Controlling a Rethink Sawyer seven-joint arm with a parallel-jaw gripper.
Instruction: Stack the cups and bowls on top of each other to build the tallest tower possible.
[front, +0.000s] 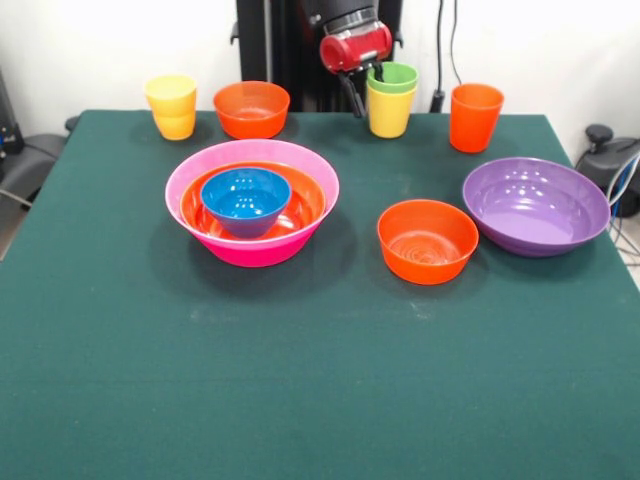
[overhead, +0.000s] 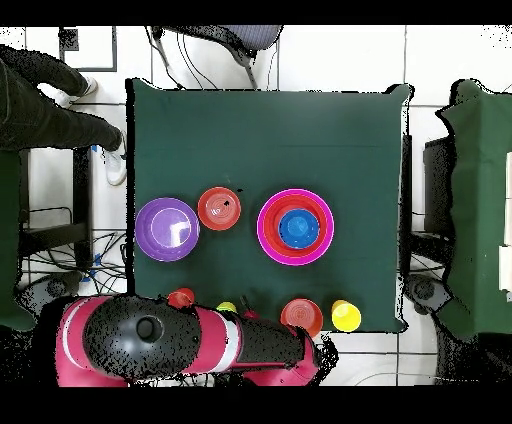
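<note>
Green plastic cup (front: 393, 76) sits nested in yellow plastic cup (front: 389, 110) at worktop (front: 300, 380) far edge; open fingers (front: 366, 88) straddle its rim w/ one inside, prob. for lifting to pink-bowl tower (front: 252, 215).

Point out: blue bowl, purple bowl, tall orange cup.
blue bowl (front: 245, 194), front view, on its inner floor.
purple bowl (front: 535, 205), front view, on the inside of its basin.
tall orange cup (front: 473, 122), front view, on its outer wall.
</note>
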